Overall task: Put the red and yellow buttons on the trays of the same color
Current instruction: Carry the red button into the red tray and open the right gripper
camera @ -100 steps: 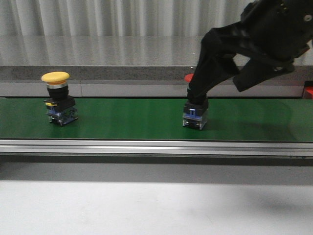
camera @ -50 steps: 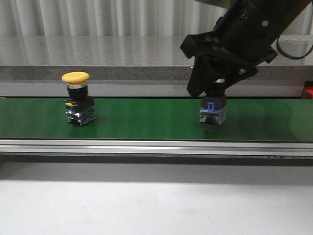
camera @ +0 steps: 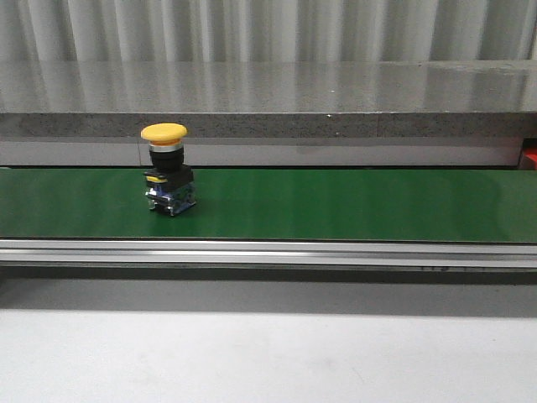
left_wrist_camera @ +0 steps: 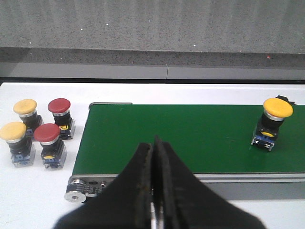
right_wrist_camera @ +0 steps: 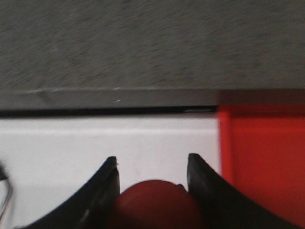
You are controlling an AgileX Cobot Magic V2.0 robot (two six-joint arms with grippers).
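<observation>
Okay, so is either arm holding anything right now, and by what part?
The right gripper holds a red button, its fingers clamping the red cap from both sides. The left gripper is shut on nothing.

Factory-style test bench: green conveyor belt (camera: 336, 206), aluminium rail (camera: 268, 252), corrugated wall (camera: 268, 29).

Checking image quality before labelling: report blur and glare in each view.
Front view: sharp, soft sheen on the stone ledge. Left wrist view: buttons crisp, closed gripper dark and soft. Right wrist view: blurred throughout, red button and red tray smeared.
</observation>
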